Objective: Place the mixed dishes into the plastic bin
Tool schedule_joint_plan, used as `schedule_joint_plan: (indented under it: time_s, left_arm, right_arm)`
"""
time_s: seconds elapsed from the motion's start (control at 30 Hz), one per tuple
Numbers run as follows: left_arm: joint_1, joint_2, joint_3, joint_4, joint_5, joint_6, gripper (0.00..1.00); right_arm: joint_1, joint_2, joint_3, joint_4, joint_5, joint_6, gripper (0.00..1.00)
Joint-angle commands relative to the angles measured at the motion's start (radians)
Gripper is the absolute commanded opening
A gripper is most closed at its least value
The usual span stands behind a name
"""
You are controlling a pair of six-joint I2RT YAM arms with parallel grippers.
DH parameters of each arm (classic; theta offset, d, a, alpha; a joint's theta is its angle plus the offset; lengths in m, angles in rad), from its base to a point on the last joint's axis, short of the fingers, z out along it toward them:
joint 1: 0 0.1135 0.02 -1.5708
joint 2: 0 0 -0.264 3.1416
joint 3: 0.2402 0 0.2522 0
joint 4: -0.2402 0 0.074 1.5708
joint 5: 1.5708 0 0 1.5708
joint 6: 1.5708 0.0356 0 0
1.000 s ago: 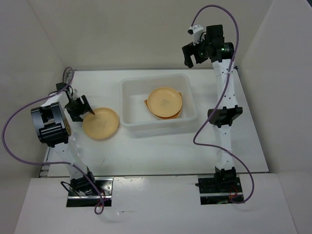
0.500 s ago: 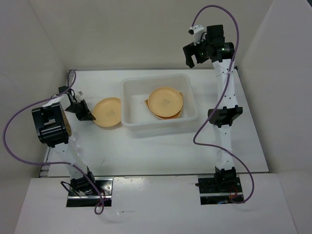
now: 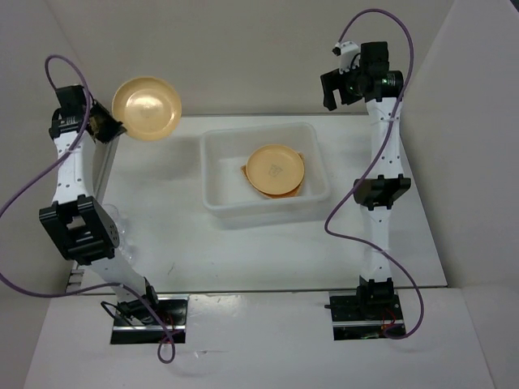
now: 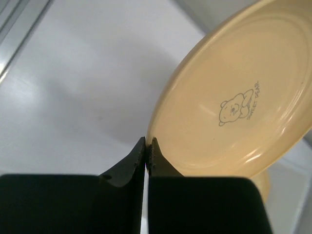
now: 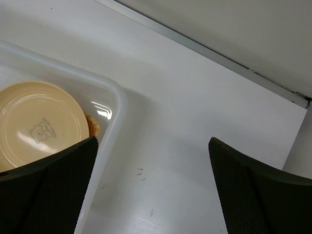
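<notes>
A tan-yellow plate (image 3: 147,109) hangs tilted in the air above the table's back left. My left gripper (image 3: 112,129) is shut on its rim. In the left wrist view the plate (image 4: 239,97) shows a small bear print, and the left gripper (image 4: 147,143) pinches its lower edge. The plastic bin (image 3: 217,147) stands mid-table and holds a second plate (image 3: 275,169) lying on a woven basket dish (image 3: 243,171). My right gripper (image 3: 327,91) hangs open, high behind the bin's right end. Its wrist view shows the right gripper (image 5: 152,141) over bare table beside the bin's corner (image 5: 117,95).
White walls close in the table at the back and on both sides. A metal strip (image 5: 204,48) runs along the back edge. The left arm's purple cable (image 3: 24,194) loops out to the left.
My left gripper has shut on the plate's rim and lifted it off the table, up and toward the back left. The right arm has shifted slightly right, still open.
</notes>
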Motion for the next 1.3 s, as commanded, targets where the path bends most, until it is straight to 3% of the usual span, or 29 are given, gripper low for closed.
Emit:
schedule_joint_plan:
  time_s: [0.0,0.1,0.2,0.43,0.73,1.1,1.17,1.2,1.27]
  left_arm:
    - [-0.098,-0.053,0.057,0.130,0.158,-0.122,0.00]
    - [-0.250,0.011,0.142,0.233,0.287,-0.029,0.00]
    - [-0.387,0.158,0.270,0.126,0.396,0.070,0.00]
    - [-0.573,0.326,0.423,-0.018,0.301,0.130,0.00]
    - [-0.648,0.516,0.522,-0.078,0.249,0.130,0.00]
    - [-0.677,0.567,0.491,-0.098,0.229,0.148,0.02]
    - [-0.677,0.567,0.470,-0.107,0.220,0.148,0.06]
    - [-0.677,0.567,0.470,-0.107,0.220,0.148,0.15]
    - [-0.677,0.557,0.444,-0.107,0.211,0.157,0.18]
  right_arm:
    - [0.012,-0.014,0.031,-0.008,-0.010,0.015,0.98]
    - [0.021,-0.014,0.031,-0.008,-0.010,0.015,0.98]
    - [0.022,-0.014,0.031,-0.008,-0.010,0.015,0.98]
    - [0.022,-0.034,0.031,-0.008,-0.019,0.015,0.98]
    - [0.011,-0.044,0.031,-0.008,-0.050,0.015,0.98]
    - [-0.008,-0.044,0.031,-0.008,-0.069,0.015,0.98]
    - [-0.008,-0.044,0.031,-0.008,-0.069,0.015,0.98]
    - [-0.008,-0.044,0.031,-0.008,-0.069,0.015,0.98]
    - [-0.008,-0.044,0.031,-0.008,-0.069,0.015,0.98]
